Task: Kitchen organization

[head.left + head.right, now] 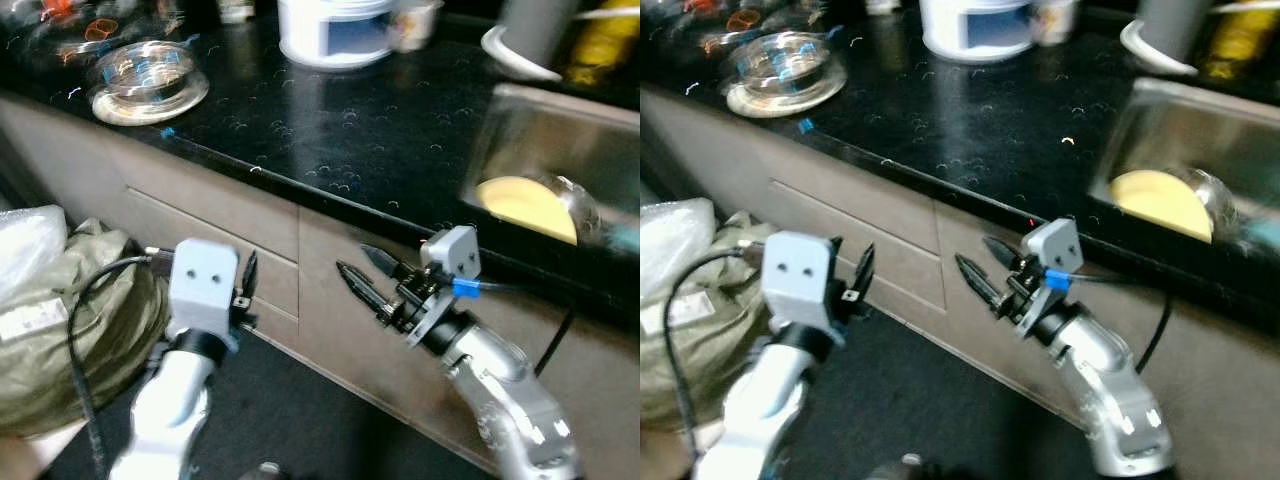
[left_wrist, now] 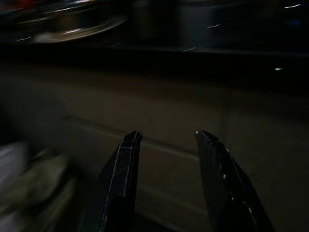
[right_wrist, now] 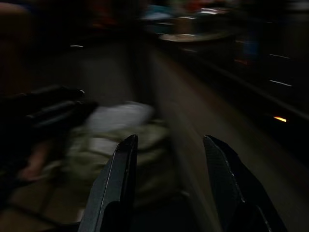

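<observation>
A black countertop (image 1: 330, 130) runs across the view above grey drawer fronts (image 1: 215, 215). On it stand a glass bowl on a plate (image 1: 148, 80) at the far left and a white tub (image 1: 335, 30) at the back. A steel sink (image 1: 545, 150) on the right holds a yellow dish (image 1: 525, 205). My left gripper (image 1: 247, 285) hangs low before the drawers, open and empty; its fingers (image 2: 126, 164) stand apart in the left wrist view. Below the counter edge my right gripper (image 1: 352, 262) points left, open, with nothing between its fingers (image 3: 120, 169).
An olive green bag (image 1: 60, 330) and a white plastic bag (image 1: 25, 240) lie on the floor at the left. A black cable (image 1: 85, 300) loops by my left arm. The dark floor (image 1: 300, 410) lies below the cabinets. A white dish (image 1: 515, 55) rests behind the sink.
</observation>
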Robot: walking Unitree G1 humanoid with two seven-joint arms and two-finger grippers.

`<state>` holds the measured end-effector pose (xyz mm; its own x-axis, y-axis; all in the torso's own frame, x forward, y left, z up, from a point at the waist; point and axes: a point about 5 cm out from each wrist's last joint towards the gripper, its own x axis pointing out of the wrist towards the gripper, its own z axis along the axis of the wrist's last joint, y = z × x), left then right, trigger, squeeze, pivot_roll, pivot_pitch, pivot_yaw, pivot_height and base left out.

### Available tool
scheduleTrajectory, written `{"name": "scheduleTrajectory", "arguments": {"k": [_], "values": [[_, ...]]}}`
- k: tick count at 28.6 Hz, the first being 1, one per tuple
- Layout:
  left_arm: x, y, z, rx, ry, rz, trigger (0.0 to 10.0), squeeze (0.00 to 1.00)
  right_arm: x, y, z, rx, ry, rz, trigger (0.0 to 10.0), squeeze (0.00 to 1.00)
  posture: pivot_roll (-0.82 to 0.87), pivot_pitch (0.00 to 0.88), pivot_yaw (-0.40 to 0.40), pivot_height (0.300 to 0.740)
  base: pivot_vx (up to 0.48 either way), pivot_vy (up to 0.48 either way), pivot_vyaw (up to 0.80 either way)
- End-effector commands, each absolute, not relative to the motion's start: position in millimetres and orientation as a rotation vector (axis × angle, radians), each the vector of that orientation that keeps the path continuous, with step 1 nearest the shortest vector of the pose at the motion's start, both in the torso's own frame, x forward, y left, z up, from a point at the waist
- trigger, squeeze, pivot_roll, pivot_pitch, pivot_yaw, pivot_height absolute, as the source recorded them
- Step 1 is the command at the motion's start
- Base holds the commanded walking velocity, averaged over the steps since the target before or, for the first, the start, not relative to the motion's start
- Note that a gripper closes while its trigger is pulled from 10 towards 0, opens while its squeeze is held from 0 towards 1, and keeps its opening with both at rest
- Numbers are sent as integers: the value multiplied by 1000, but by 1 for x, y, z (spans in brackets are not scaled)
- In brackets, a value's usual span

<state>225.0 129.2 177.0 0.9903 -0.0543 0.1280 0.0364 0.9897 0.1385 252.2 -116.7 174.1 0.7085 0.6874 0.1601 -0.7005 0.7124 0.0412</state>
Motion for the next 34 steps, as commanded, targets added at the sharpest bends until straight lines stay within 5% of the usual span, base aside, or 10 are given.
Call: {"name": "scheduleTrajectory", "arguments": {"k": [1, 21, 34], "values": [[224, 129, 170, 137, -96, -43, 10000, 0, 251, -113, 174, 114, -127, 799, 10000, 0, 60, 65, -30, 740, 0, 0, 800], [230, 119, 161, 200, -109, -106, 10000, 0, 260, -127, 150, 167, -91, 509, 10000, 0, 77, 52, -23, 740, 0, 0, 791], [231, 115, 160, 206, -130, -145, 10000, 0, 270, -109, 168, 217, -170, 562, 10000, 0, 95, 36, -17, 740, 151, 0, 0]]}}
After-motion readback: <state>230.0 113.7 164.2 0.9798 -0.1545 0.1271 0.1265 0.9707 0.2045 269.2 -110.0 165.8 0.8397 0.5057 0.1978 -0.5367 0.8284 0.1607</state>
